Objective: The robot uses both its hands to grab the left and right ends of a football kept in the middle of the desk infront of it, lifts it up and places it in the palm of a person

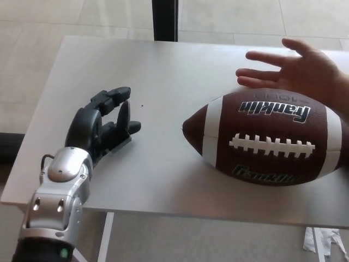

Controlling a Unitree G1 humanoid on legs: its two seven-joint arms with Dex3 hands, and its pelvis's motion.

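Note:
A brown football [267,139] with white stripes, white laces and "Franklin" lettering lies on its side on the grey desk [163,71], right of the middle. My left hand [103,125] hovers over the desk to the ball's left, open, fingers spread toward the ball's pointed left end with a gap between. A person's open hand [294,68] rests palm up just behind the ball at the far right. My right hand does not show.
A dark post [164,19] stands behind the desk's far edge. Tiled floor surrounds the desk. The desk's white legs [106,234] show below its front edge, and crumpled paper [327,243] lies on the floor at the lower right.

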